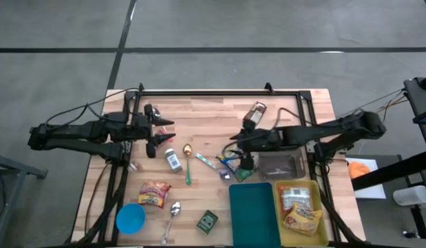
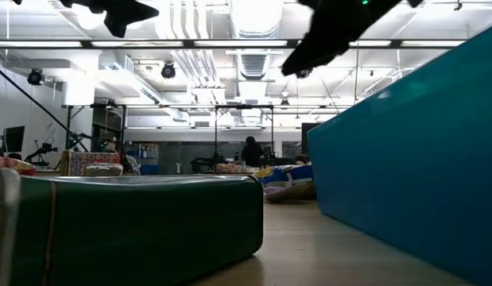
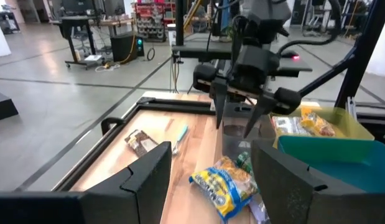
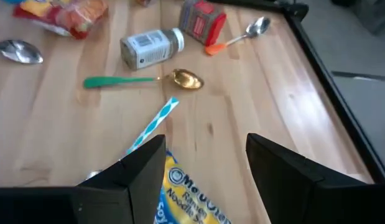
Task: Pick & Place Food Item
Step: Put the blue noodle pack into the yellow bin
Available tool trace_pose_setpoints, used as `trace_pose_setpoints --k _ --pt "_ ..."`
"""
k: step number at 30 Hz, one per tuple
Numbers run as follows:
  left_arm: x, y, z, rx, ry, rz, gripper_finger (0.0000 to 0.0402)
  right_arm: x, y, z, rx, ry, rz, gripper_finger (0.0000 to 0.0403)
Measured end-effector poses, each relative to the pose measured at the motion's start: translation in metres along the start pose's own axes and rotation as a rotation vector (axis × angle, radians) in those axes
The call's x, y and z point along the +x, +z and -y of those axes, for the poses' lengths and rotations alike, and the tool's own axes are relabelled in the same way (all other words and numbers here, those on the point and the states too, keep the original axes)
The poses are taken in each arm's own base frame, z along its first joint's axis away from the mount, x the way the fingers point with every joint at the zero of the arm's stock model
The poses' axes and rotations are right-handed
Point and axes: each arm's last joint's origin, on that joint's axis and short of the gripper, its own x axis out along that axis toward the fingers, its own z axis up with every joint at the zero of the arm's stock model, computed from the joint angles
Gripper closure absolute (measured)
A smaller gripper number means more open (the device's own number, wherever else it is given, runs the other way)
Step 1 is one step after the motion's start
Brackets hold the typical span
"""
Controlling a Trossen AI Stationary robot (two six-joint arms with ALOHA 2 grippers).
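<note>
Your right hand [image 1: 235, 142] hangs over the middle of the table [image 1: 213, 110], its fingers [image 4: 139, 168] standing partly apart with nothing between them. Directly beneath it, on the wood, lies the blue and yellow noodle packet [image 4: 189, 193], the food item nearest that hand; the packet is not gripped. In the left wrist view you see the same packet [image 3: 226, 183] lying below the right hand's [image 3: 237, 121] two spread fingers.

Your left hand [image 1: 168, 131] waits at about 9 o'clock of the table, raised, its fingers [image 3: 145, 180] also partly apart and empty.

From the packet, a spoon with a blue-and-white handle [image 4: 153, 124] lies at about 10 o'clock in the high view, and the green-handled spoon [image 1: 187, 164] with the gold bowl sits beyond it. A small labelled jar [image 1: 173, 160] lies on its side just beside that spoon.

At 5 o'clock of the table stand a teal bin [image 1: 252, 210] and a yellow bin [image 1: 319, 203], touching side by side; the yellow one already holds snack packets [image 1: 300, 210]. A red and yellow snack bag [image 1: 154, 193], a blue bowl [image 1: 130, 218], a metal spoon [image 1: 173, 213] and a green tin [image 1: 206, 221] lie toward 7 o'clock.
</note>
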Motion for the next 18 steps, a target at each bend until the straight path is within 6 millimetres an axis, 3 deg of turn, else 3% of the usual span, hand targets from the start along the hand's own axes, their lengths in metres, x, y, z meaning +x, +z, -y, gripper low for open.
trace_pose_setpoints --k 11,18 --pt "-0.001 -0.012 0.000 0.020 0.001 -0.124 0.0180 0.070 0.006 -0.018 -0.048 -0.006 -0.261 0.0182" --pt "-0.002 -0.022 -0.001 0.037 0.002 -0.223 0.0180 0.099 0.010 -0.024 0.006 -0.072 -0.379 0.0182"
